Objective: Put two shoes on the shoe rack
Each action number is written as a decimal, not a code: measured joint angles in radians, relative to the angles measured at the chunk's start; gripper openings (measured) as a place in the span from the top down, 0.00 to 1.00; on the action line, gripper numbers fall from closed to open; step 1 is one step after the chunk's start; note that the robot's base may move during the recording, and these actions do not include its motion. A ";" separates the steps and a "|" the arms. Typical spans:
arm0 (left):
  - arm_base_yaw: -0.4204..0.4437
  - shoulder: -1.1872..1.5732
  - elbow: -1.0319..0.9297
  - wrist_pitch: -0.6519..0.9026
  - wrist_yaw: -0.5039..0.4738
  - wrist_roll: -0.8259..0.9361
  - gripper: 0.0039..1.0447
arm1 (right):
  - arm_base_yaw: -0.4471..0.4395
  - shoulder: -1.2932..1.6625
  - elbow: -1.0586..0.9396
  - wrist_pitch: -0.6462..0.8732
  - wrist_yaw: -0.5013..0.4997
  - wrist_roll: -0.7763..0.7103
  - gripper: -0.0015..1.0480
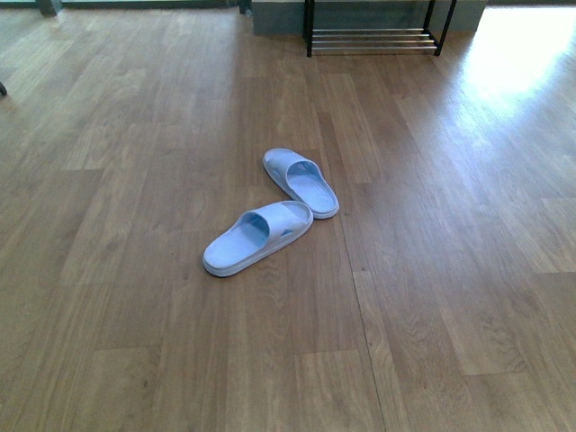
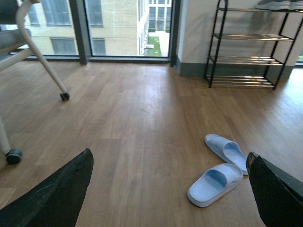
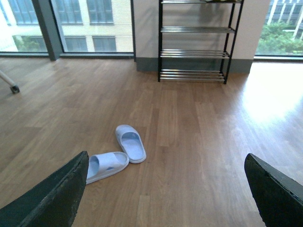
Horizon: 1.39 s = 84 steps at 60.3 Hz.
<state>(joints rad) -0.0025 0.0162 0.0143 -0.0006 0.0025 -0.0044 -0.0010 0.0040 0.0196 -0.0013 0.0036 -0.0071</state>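
Observation:
Two pale blue slide sandals lie on the wood floor, the near one's toe touching the far one's heel in a V. The near sandal (image 1: 256, 238) points right; the far sandal (image 1: 301, 183) lies beyond it. The shoe rack (image 1: 373, 36), black frame with chrome bars, stands at the far wall. Neither gripper shows in the front view. My left gripper (image 2: 170, 163) is open and empty, well above the floor, with the near sandal (image 2: 215, 183) and far sandal (image 2: 227, 151) by its right finger. My right gripper (image 3: 165, 165) is open and empty, with the sandals (image 3: 106, 165) (image 3: 130, 143) by its left finger. The grey sneakers are not clearly in view.
A chair leg with a castor (image 2: 64, 96) stands on the left. Large windows (image 2: 118, 26) line the far wall. The rack also shows in the left wrist view (image 2: 246, 45) and the right wrist view (image 3: 194, 40). A bright sun patch (image 1: 522, 54) lies by the rack.

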 joint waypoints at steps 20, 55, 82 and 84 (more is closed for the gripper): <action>0.000 0.000 0.000 0.000 0.000 0.000 0.09 | 0.000 0.000 0.000 0.000 0.000 0.000 0.09; 0.000 0.000 0.000 0.000 -0.003 0.000 0.09 | 0.000 0.000 0.000 0.000 -0.003 0.000 0.09; 0.000 0.000 0.000 0.000 -0.003 0.000 0.09 | 0.000 0.000 0.000 0.000 -0.003 0.000 0.09; 0.000 0.000 0.000 0.000 -0.003 0.000 0.09 | 0.000 0.000 0.000 0.000 -0.003 0.000 0.09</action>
<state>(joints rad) -0.0025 0.0162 0.0139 -0.0006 -0.0002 -0.0044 -0.0006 0.0036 0.0196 -0.0013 0.0002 -0.0067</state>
